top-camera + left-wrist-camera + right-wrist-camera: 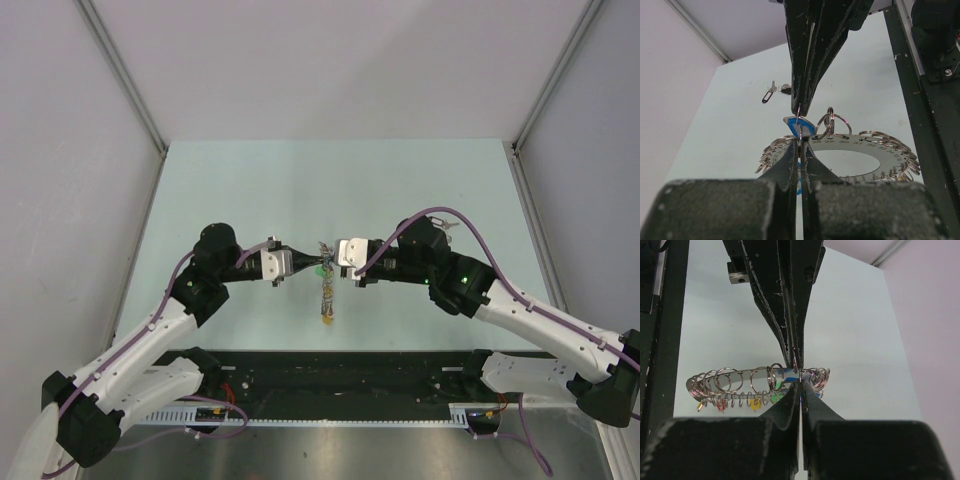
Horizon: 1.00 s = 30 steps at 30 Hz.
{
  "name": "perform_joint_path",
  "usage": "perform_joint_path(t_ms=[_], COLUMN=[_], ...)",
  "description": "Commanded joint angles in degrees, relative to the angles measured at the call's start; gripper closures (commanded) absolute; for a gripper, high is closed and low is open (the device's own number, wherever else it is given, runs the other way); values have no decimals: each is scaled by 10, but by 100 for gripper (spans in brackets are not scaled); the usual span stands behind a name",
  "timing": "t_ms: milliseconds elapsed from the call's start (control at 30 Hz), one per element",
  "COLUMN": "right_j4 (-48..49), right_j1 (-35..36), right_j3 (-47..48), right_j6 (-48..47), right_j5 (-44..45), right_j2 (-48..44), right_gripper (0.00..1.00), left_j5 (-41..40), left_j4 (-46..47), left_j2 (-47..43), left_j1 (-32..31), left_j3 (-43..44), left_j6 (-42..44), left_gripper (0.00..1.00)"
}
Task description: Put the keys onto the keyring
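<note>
The keyring (875,149) is a flat silver band with numbered holes, hung with many small split rings and coloured tags. It hangs in the air between both grippers (326,268). My left gripper (801,143) is shut on one thin split ring by a blue tag (791,123). My right gripper (799,382) is shut on the same small ring from the opposite side, tip to tip with the left. Yellow (754,404), red and green tags dangle under the keyring (735,373). Two loose keys (770,93), one with a black tag (785,89), lie on the table far behind the right gripper.
The pale green table (250,190) is walled by white panels at the left, back and right. A black rail (340,368) runs along its near edge by the arm bases. The right arm's purple cable (470,228) loops above its wrist.
</note>
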Motion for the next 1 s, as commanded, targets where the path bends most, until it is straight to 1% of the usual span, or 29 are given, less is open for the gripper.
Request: perform_joint_path(t_ms=[0,533,967], right_j4=[-2,-3,2], right_j1=[4,4,4], right_j3=[28,27,28], right_j6=[-7,-6,-7], right_j5=[7,0,-9], right_j2=[-3,-9,-2], right_gripper=[100,100,100], left_j5=[24,11,24], left_j4=[28,31,31], left_j2=[-11,-11,-8], left_j1=[-3,-3,-4], left_j3=[20,19,20], left_j6=[12,10,9], left_gripper=[100,100,100])
